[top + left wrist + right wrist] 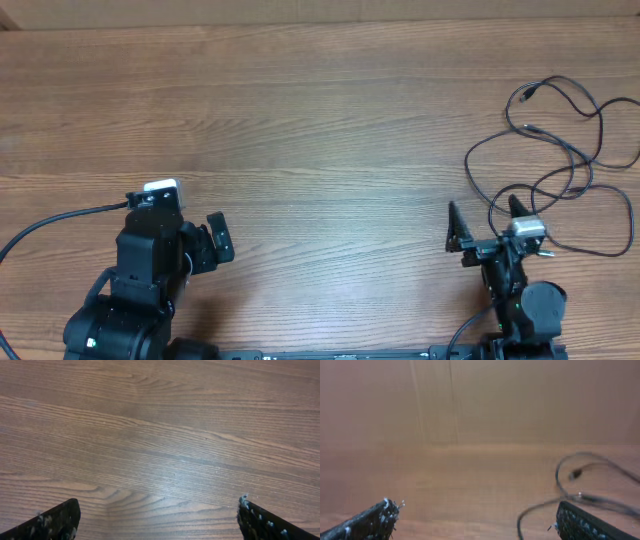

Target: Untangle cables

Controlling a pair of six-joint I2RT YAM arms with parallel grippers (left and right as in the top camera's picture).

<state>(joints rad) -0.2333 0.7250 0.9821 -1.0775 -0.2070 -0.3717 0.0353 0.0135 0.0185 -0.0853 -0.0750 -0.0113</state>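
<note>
Black gripper fingers (370, 520) fill the lower corners of each wrist view. The right gripper (476, 510) stands with its jaws spread wide and holds nothing. One thin strand runs just ahead of its right-hand finger and shows in the gap between the fingers. Whether the strand touches that finger cannot be told.

The thin black flexible cables (570, 170) lie in long loose overlapping loops at the far right of the brown wood-grain surface (320, 120). They lie ahead of and to the right of the right gripper. A small plug connector (527, 95) ends one strand at the far side of the loops, and the nearest loops lie lower than the right gripper's fingertips. The outermost loop runs off the right edge of the overhead view.

The left gripper (159, 505) is well apart from the cables, over bare wood, with its jaws likewise wide apart and nothing between them. A thick black arm wire (60, 220) trails leftward from the left arm. A plain tan panel (470, 400) rises behind the surface.
</note>
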